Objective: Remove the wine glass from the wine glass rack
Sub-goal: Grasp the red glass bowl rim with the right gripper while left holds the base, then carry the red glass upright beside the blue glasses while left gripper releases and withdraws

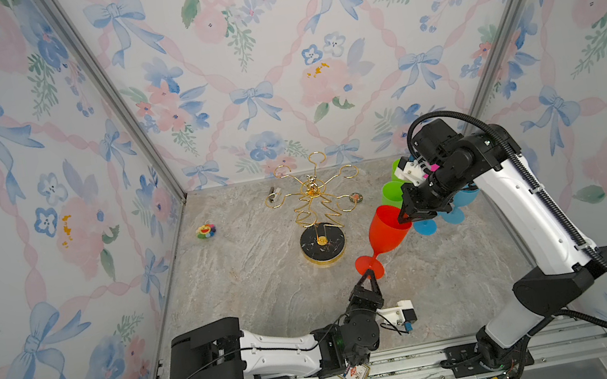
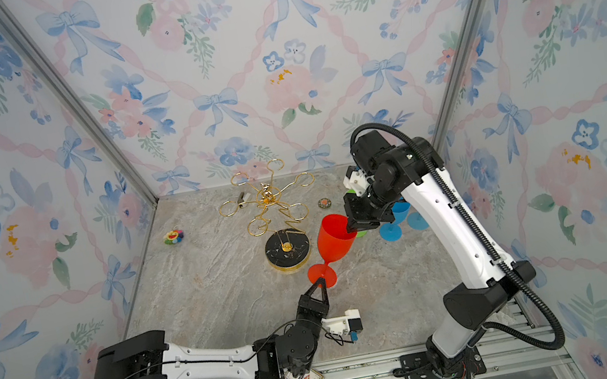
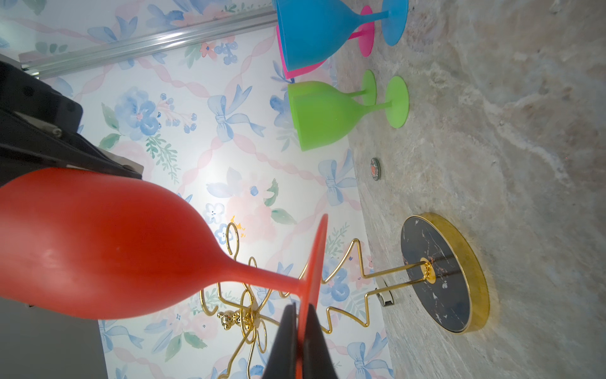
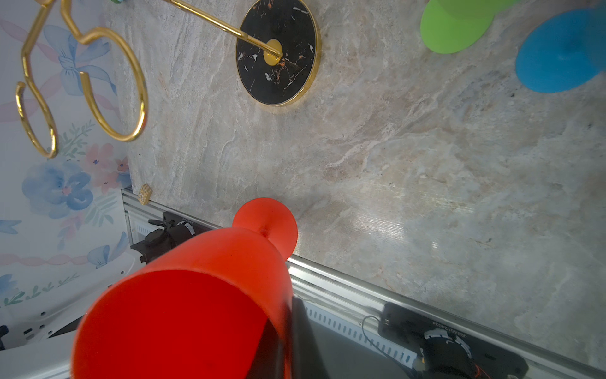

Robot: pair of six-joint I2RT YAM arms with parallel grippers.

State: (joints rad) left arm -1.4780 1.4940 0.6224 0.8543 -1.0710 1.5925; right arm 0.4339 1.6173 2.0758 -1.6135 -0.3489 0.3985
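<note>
While left gripper [image 1: 369,272] pinches its foot, right gripper [image 1: 402,219] clamps the wine glass [image 1: 384,232] (red) — rim-side.

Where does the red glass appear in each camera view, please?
Top view: red glass right of centre, tilted, beside the rack base.
Top view: red glass near centre, right of the rack base.
Left wrist: red glass large in the foreground, rack base behind.
Right wrist: red glass close up, rim toward camera.
Shared landmark: rack base.
</note>
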